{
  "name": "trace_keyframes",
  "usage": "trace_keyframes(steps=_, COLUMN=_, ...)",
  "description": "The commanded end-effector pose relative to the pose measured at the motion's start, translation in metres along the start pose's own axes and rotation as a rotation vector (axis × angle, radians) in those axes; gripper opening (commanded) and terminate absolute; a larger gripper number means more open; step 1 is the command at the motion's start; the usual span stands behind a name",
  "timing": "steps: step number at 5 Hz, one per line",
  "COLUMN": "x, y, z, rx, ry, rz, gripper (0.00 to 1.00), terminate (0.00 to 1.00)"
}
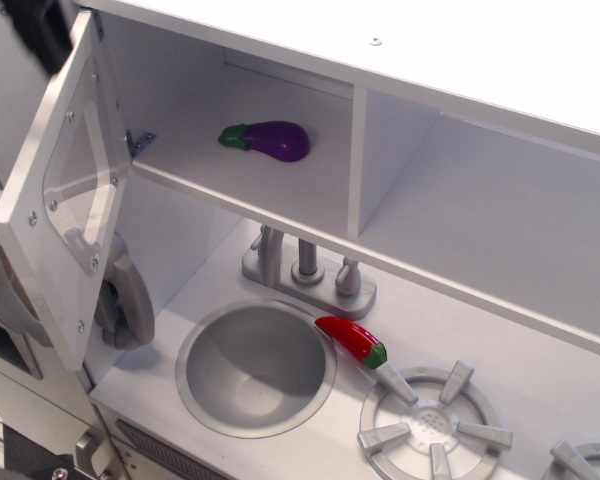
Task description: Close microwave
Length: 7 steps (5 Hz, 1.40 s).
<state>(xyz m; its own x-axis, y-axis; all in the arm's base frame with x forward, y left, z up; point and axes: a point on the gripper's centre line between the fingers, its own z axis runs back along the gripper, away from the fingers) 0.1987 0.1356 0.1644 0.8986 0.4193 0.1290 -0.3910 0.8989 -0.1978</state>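
Only a dark corner of the gripper [42, 28] is showing at the top left edge, just behind the top of the open door [55, 190]; whether the jaws are wide or narrow I cannot tell. The microwave [230, 130] is sitting at the upper left of the toy kitchen, its door swinging out to the left. A purple eggplant [270, 140] is lying inside it. Below, a red pepper [352, 341] is resting between the sink [256, 368] and the burner [432, 424], in front of the faucet [308, 268].

bright even light, soft shadows, sharp focus
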Motion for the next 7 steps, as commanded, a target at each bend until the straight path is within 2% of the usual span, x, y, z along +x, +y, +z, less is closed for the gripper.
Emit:
trace_keyframes(steps=1, x=-0.009, y=0.014, z=-0.015, rx=0.095, ry=-0.023, rz=-0.003, gripper=1.0, terminate=0.0)
trace_keyframes(steps=2, x=-0.011, y=0.007, z=-0.017, rx=0.042, ry=-0.015, rz=0.018, gripper=1.0, terminate=0.0)
trace_keyframes(steps=3, x=-0.006, y=-0.017, z=-0.026, rx=0.015, ry=-0.023, rz=0.072, gripper=1.0, terminate=0.0)
trace_keyframes(steps=5, x=0.004, y=-0.07, z=-0.056, rx=0.013, ry=-0.022, rz=0.107, gripper=1.0, terminate=0.0)
trace_keyframes(steps=6, x=0.008, y=-0.095, z=-0.065, rx=-0.009, ry=-0.02, rz=0.124, gripper=1.0, terminate=0.0)
trace_keyframes(steps=7, x=0.012, y=-0.124, z=-0.064, rx=-0.051, ry=-0.01, rz=0.135, gripper=1.0, terminate=0.0)
